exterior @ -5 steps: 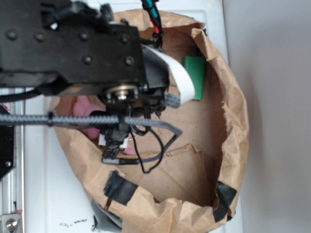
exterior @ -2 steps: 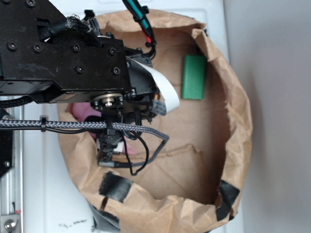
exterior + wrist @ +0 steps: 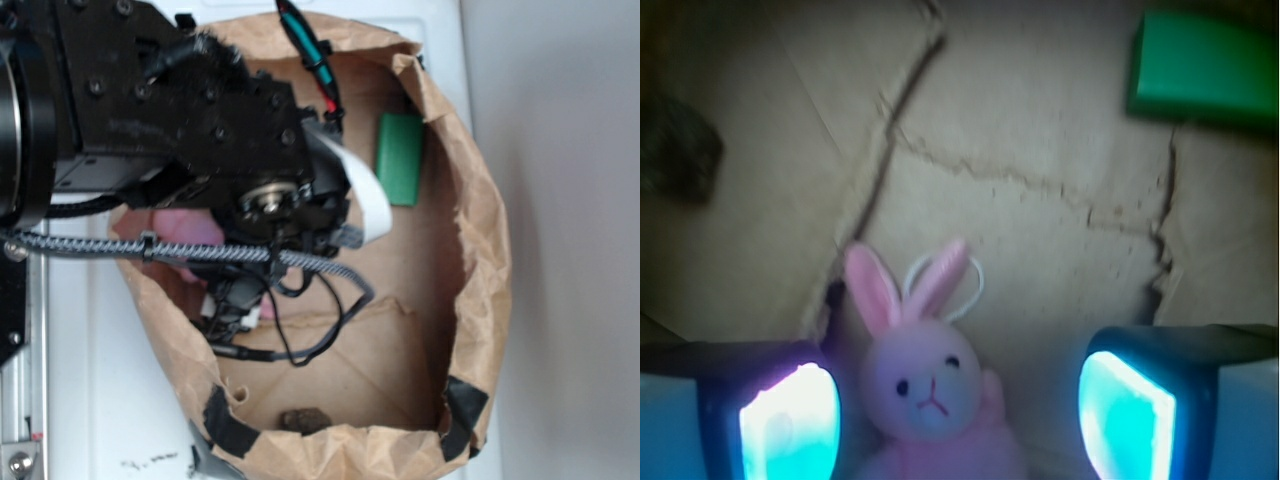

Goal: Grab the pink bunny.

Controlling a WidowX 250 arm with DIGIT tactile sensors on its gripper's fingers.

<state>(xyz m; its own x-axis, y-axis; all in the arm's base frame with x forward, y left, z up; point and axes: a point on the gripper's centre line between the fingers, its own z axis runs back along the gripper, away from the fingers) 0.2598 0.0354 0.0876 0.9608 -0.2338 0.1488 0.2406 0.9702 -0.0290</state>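
Brown paper bag [image 3: 480, 250], rim rolled down, cardboard floor inside, creased and torn. Black arm [image 3: 150, 110] reaching in from left, hiding most of target in exterior view. Green block [image 3: 1205, 65] well apart at far side; avoid. Pink bunny [image 3: 930, 400] upright between fingers, nearer left pad, pale face toward wrist camera, white loop [image 3: 958, 285] behind ears. Gripper [image 3: 960, 415] spread wide, nothing clamped. Judged: shift slightly to centre body, lower further, close on torso rather than ears or loop.
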